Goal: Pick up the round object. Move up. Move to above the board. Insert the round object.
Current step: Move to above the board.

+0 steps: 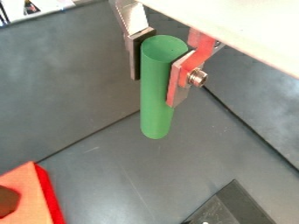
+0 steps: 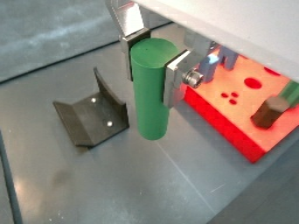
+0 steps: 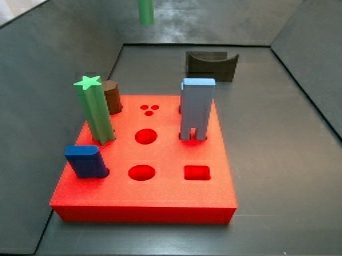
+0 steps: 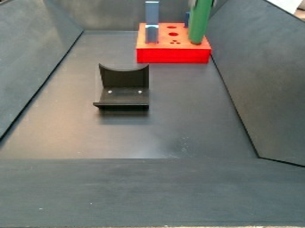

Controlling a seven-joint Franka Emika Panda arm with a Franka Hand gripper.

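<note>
My gripper (image 1: 158, 57) is shut on the round object (image 1: 156, 92), a plain green peg that hangs upright between the silver fingers (image 1: 132, 52), well above the dark floor. Both wrist views show this; in the other the gripper (image 2: 155, 66) grips the peg (image 2: 152, 92) near its top. In both side views only the peg's lower part shows at the top edge (image 3: 146, 10) (image 4: 201, 20); the gripper is out of frame there. The red board (image 3: 167, 190) lies on the floor, with a round hole (image 3: 144, 135) open. It also shows in three other views (image 2: 239, 118) (image 4: 173, 53) (image 1: 24, 188).
On the board stand a green star-topped post (image 3: 94, 105), a short brown cylinder (image 3: 114, 97), a tall blue block (image 3: 197, 105) and a small blue block (image 3: 84, 160). The fixture (image 4: 121, 87) stands on the floor away from the board (image 2: 87, 114). Dark walls enclose the floor.
</note>
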